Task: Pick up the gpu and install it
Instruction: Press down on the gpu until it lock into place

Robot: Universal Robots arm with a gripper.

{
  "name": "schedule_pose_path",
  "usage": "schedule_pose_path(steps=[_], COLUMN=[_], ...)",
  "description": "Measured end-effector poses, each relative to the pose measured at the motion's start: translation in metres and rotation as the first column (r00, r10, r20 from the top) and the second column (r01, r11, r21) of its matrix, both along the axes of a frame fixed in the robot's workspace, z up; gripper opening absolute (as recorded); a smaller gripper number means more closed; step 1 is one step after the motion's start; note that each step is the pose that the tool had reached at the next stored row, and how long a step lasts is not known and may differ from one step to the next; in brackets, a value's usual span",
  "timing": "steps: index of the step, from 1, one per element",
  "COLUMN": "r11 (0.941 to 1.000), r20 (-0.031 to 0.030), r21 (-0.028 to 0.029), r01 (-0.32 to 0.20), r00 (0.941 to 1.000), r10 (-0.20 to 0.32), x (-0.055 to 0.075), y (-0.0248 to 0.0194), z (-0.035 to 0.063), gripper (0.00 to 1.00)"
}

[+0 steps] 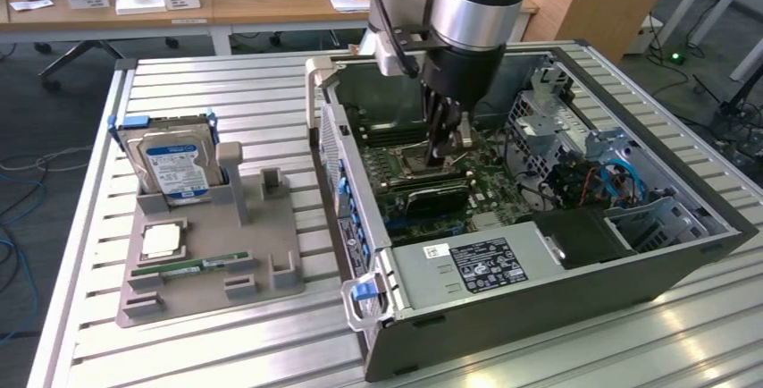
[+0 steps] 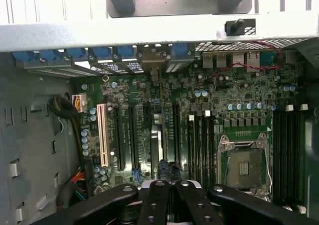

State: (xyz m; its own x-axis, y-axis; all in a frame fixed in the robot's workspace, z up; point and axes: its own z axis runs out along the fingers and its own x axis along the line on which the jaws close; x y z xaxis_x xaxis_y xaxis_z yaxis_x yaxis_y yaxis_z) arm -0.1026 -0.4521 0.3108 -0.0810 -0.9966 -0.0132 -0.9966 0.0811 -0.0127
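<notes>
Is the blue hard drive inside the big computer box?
No, the hard drive stands upright in a grey holder on the table, apart from the open computer case, toward the exterior view's left.

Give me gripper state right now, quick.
Gripper: shut, down inside the computer case above the graphics card; it grips nothing.
</notes>
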Motion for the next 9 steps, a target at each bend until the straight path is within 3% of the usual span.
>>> schedule_pose_path(steps=[9], r11=[1.0], r20=[0.0], r21=[0.0001], r01=[0.0], r00=[1.0], r10=[0.0], x=[0.0], y=[0.0], z=[-0.0126], gripper=[0.11])
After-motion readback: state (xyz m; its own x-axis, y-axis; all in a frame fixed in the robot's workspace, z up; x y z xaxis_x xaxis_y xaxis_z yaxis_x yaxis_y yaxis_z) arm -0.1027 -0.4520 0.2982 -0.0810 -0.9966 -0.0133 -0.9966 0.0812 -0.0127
